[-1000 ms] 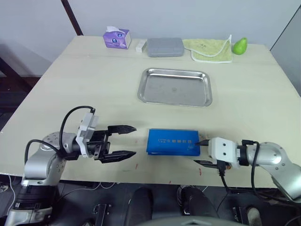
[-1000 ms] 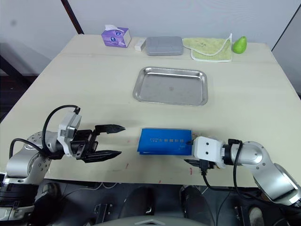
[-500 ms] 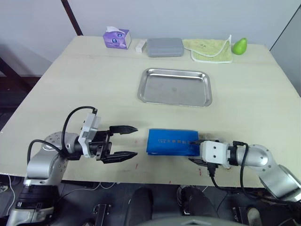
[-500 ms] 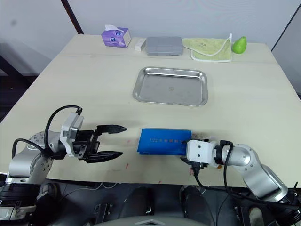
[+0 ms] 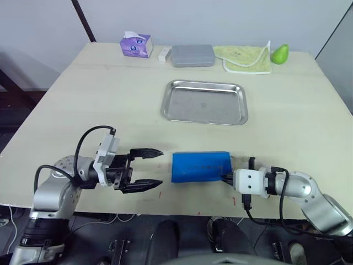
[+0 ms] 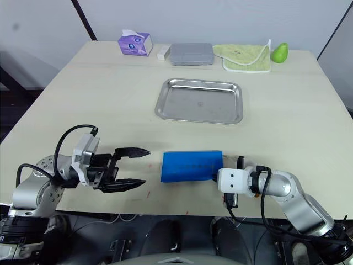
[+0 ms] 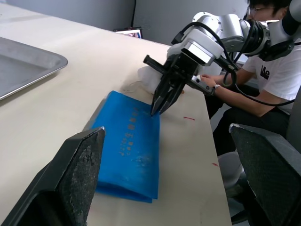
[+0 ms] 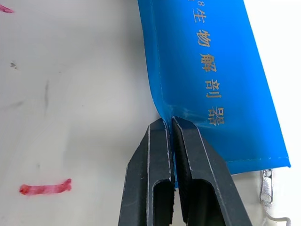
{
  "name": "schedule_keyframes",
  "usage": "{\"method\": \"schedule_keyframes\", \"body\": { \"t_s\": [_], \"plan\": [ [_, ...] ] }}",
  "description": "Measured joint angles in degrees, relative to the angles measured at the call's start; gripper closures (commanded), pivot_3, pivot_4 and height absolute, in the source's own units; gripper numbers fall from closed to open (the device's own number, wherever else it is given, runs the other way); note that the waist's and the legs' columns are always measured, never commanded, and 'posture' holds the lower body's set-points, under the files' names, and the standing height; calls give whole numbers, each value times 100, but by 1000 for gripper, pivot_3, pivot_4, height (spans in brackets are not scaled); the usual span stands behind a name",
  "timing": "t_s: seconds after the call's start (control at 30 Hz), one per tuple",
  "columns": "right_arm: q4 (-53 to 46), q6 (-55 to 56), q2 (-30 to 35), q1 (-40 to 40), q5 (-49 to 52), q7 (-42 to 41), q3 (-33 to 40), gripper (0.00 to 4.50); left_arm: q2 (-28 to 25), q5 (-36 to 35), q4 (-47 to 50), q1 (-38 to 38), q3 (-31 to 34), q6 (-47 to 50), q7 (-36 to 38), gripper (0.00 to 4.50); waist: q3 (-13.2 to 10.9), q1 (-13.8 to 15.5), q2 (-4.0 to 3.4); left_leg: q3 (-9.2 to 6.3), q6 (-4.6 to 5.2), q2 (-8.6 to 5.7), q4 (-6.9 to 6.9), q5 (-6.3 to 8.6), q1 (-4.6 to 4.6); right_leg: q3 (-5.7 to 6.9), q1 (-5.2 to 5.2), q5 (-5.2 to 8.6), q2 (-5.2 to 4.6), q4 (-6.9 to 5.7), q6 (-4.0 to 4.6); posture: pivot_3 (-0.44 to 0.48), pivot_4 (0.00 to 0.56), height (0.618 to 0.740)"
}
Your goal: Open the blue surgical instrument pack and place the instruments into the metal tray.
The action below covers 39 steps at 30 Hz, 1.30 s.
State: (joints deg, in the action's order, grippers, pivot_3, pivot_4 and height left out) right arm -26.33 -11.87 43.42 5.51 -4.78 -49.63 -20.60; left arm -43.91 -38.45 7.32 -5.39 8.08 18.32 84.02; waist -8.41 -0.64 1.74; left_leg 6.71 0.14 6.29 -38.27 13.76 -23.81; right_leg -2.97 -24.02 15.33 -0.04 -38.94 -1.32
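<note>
The blue surgical instrument pack (image 5: pixel 199 166) lies flat and folded near the table's front edge, with no instruments showing. My right gripper (image 8: pixel 168 124) is shut on the pack's right-hand edge, with the blue material pinched between its black fingers; it reaches in from the right (image 5: pixel 225 178). My left gripper (image 5: pixel 160 168) hovers open just left of the pack, fingers spread wide and pointing at it, touching nothing. The metal tray (image 5: pixel 205 105) sits empty beyond the pack, at the table's middle.
Along the far edge stand a purple tissue box (image 5: pixel 136 44), a small white block (image 5: pixel 164 53), a grey case (image 5: pixel 192 55), a yellow-green cloth (image 5: pixel 247 58) and a green pear (image 5: pixel 281 53). A person (image 7: pixel 277 61) sits beyond the table's right side.
My right gripper moved left to the pack's right edge, turned, and shut on it. The pack's near side lifted slightly. The left gripper barely moved.
</note>
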Motion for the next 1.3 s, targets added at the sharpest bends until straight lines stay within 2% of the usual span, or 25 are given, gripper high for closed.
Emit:
{"method": "schedule_keyframes", "body": {
  "t_s": [0.17,0.4,0.6,0.73,0.9,0.93,1.03,1.13,1.17,1.2,1.23,1.27,1.3],
  "plan": [
    [-31,-314,-38,78,373,-185,165,4350,4,-26,5,82,35,52,-62,0,0,1,0,1,0,0,0,0,-1,-1,0,-1,0,0,-1,0,150,740],
    [-627,-2073,-100,626,1827,-523,794,4350,57,-230,4,114,141,270,-281,0,-1,2,-1,1,0,0,1,0,-2,-1,-1,-1,-1,1,-2,0,150,740],
    [-834,-3528,272,1245,2934,-832,1075,4350,44,-338,2,116,312,382,-323,0,-2,1,-1,-2,1,0,2,1,-2,1,-1,0,-2,2,1,0,150,740],
    [-619,-4197,329,1704,3472,-883,1147,4350,41,-344,-21,115,336,400,-330,0,-2,-4,-1,0,1,0,3,1,-2,0,-2,0,-2,2,1,0,150,740],
    [-169,-4401,375,2122,3656,-1058,1140,4350,31,-340,-158,88,356,409,-327,0,-2,-3,-1,-1,1,0,3,1,-3,0,-3,0,-2,2,1,0,150,740],
    [-56,-4273,411,2174,3619,-1150,1108,3965,29,-331,-197,85,357,407,-324,0,-2,-1,-2,0,1,0,3,1,-4,0,-3,0,-2,3,1,0,150,740],
    [-45,-3641,485,2108,3496,-1452,1018,3351,27,-301,-256,71,358,368,-321,0,-3,-3,-3,0,1,0,5,1,-5,0,-4,-2,-2,3,-3,0,150,740],
    [-344,-3409,514,1769,3474,-1502,960,2040,19,-225,-256,87,361,341,-303,0,-3,-3,-3,0,1,0,5,1,-5,1,-4,-8,-2,2,-13,0,150,740],
    [-479,-3304,580,1654,3408,-1486,928,1663,14,-225,-254,96,360,340,-277,0,-3,-5,-3,0,1,0,4,1,-5,1,-4,-7,-2,2,-12,0,150,740],
    [-570,-3252,601,1590,3374,-1481,902,1480,-6,-224,-255,110,361,340,-254,0,-3,-7,-3,-1,1,0,4,1,-5,1,-4,-6,-2,2,-10,0,150,740],
    [-637,-3195,624,1544,3301,-1446,893,918,-16,-223,-254,102,353,340,-242,0,-3,-8,-3,0,1,0,4,1,-5,1,-6,-5,-2,2,-7,0,150,740],
    [-716,-3122,668,1475,3221,-1400,876,699,-32,-224,-249,102,347,340,-216,0,-3,-4,-3,-1,1,0,5,1,-5,1,-6,-1,-2,2,-2,0,150,740],
    [-869,-2975,790,1289,3010,-1312,757,238,-120,-211,-258,108,347,334,-133,0,-3,0,-2,-4,1,1,6,1,-6,6,-6,1,-3,4,1,0,150,740]
  ]
}}
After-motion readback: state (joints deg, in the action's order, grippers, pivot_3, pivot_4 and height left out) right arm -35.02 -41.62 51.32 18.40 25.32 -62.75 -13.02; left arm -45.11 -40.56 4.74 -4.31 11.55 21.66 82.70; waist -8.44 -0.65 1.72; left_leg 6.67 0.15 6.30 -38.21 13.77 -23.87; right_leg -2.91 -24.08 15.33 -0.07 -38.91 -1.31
